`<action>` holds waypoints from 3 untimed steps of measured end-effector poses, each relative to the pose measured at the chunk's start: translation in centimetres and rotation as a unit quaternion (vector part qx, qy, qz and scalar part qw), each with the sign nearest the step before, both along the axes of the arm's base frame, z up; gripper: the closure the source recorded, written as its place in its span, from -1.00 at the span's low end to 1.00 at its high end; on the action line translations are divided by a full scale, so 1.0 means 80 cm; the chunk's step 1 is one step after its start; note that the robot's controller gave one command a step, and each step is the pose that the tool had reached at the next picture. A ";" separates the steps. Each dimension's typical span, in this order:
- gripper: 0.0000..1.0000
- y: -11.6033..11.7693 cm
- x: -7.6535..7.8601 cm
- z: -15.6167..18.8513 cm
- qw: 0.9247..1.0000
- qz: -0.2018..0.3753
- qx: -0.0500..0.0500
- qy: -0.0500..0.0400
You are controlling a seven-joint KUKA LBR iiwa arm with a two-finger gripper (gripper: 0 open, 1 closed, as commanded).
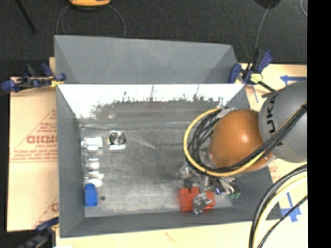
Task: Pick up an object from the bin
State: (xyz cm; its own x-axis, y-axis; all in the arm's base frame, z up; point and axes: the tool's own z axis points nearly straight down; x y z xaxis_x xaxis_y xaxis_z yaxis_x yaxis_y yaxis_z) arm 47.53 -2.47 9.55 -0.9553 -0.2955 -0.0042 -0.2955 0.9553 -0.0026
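I see the gripper (pixel 202 200) low in the near right corner of the bin (pixel 150 164), right against a red blocky thing (pixel 186 197); whether it is spread or pinching I cannot tell; a blue-capped clear piece (pixel 91 192) and a small round metal part (pixel 117 138) lie close together at the left.
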 end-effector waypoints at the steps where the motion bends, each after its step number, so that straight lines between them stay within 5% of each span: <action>1: -1.00 -0.013 0.012 -0.022 1.000 -0.025 0.002 -0.009; 2: 1.00 -0.014 0.010 -0.023 1.000 -0.026 0.001 -0.006; 3: 1.00 -0.036 0.005 0.186 0.990 0.139 -0.001 -0.002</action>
